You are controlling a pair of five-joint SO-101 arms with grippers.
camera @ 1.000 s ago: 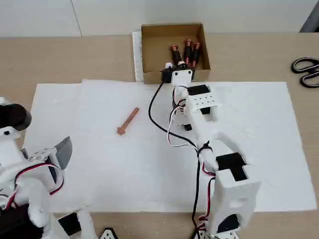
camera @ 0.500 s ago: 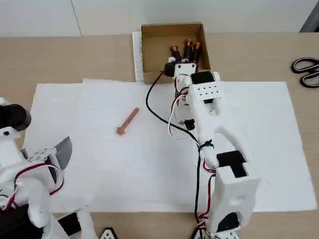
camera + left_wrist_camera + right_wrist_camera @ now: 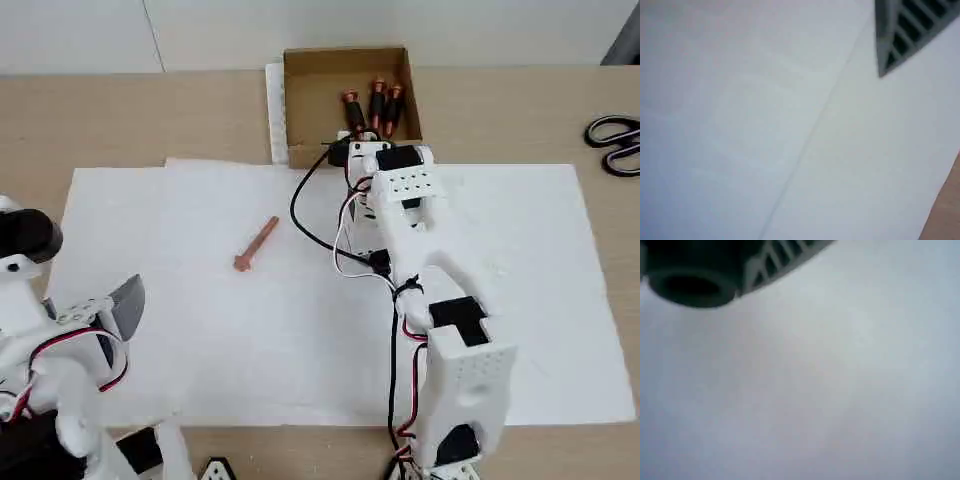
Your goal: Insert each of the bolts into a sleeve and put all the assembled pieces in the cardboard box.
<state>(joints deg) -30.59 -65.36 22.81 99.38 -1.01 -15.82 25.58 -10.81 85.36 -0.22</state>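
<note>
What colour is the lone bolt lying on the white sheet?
Copper-pink. The bolt shows best in the high view.

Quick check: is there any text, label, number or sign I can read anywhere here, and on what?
None can be read. The cardboard box, the white sheet, the loose bolt and the scissors show no lettering, numbers or signs.

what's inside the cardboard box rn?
Three bolt-and-sleeve assemblies lie in the cardboard box, toward its right wall. An arm covers the near corner; anything there is hidden.
</note>
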